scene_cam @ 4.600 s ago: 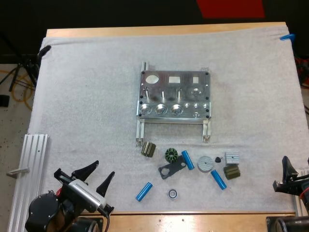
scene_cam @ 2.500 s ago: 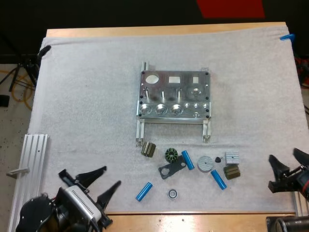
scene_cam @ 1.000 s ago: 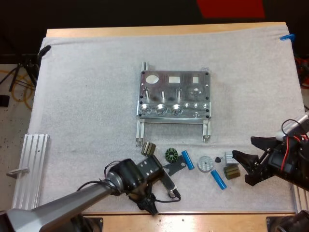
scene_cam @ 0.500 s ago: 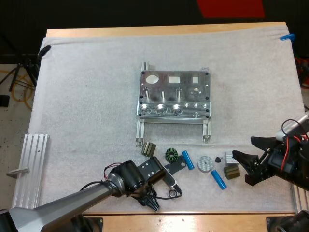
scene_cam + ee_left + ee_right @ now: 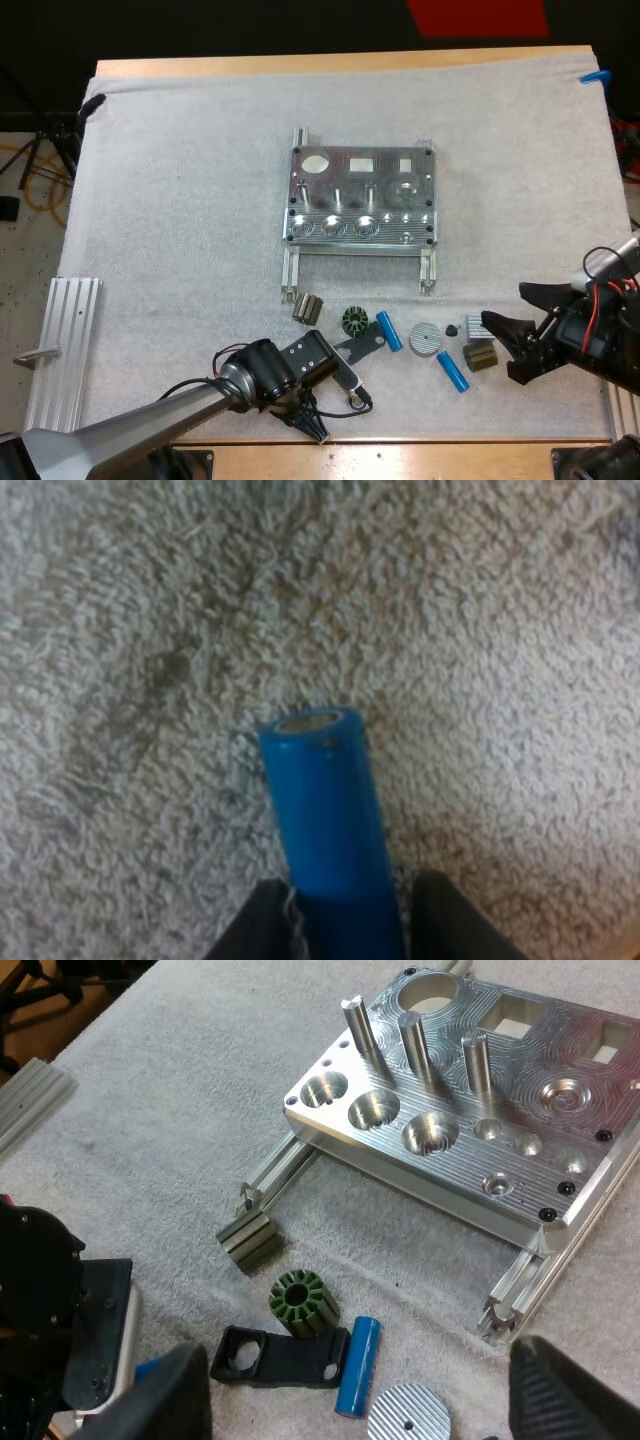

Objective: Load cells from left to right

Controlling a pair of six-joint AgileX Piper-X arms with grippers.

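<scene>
**Blue cell (image 5: 325, 820) in my left pincer, first pocket waiting**

Here we go. My left pincer (image 5: 340, 925) is down on the mat. The cell lies flat between its two black fingers (image 5: 258, 930), capped end pointing straight out ahead of them. I take it as pinched from both sides, though the contact sits so close in that I can't swear the pads are biting.

My right pincer (image 5: 503, 305) hangs spread wide and empty, with a second blue cell (image 5: 452, 371) lying near its fingertips.

The metal fixture (image 5: 385, 180) stands well ahead of my left pincer, its three large round pockets bare. The left-most pocket (image 5: 325, 1088) should be this cell's home.

Handling, as I judge it: the cell is light and rigid, with no give. The wrap is slick and the body round, so it will roll or twist if squeezed off-centre. The best hold is square across the barrel, towards one end. That leaves the other end free to drop into the pocket.
</scene>
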